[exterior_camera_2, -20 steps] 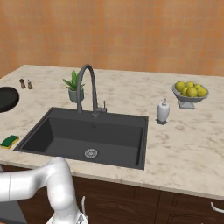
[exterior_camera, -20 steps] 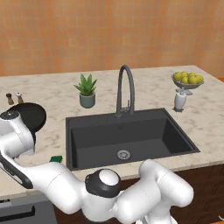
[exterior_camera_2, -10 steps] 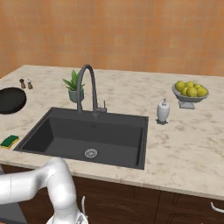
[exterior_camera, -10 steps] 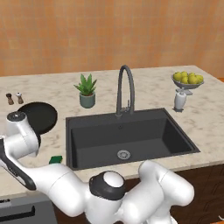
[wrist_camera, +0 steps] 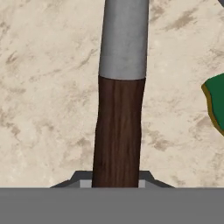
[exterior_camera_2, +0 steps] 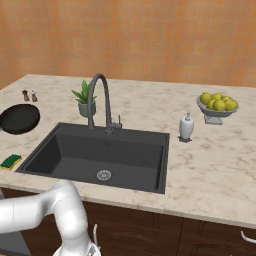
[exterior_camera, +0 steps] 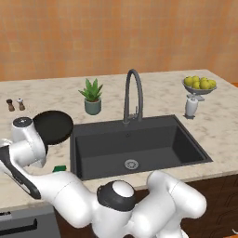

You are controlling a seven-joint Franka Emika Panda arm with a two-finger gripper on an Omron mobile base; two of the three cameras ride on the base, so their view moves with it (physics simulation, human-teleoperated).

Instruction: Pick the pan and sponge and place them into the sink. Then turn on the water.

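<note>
pan [exterior_camera: 53, 126]: held up in the gripper left of the sink [exterior_camera: 135, 146], black bowl toward the plant, handle [wrist_camera: 119, 131] running back toward the robot. Looks rigid and probably fairly heavy, weight out at the bowl end, so it'll likely want to tip if held far down the handle.
where to grab: the brown wooden part of the handle, close to the grey metal neck, looks like the best bet. Wood should slip less than metal.
gripper [wrist_camera: 116, 183]: right at the handle, tips either side of the wood at the bottom of the hand view. The jaws are clamped around it.
sponge [exterior_camera_2: 11, 161]: soft, light, easy. Lies just beside the handle, near the sink's left edge.
in the way: faucet [exterior_camera: 132, 95] arches over the sink's back edge, plant [exterior_camera: 92, 95] behind the pan, shakers [exterior_camera: 15, 104] further left. Soap bottle [exterior_camera_2: 186, 127] and lemon bowl [exterior_camera_2: 217, 105] are well clear on the right.
water: none running that the frames show.
</note>
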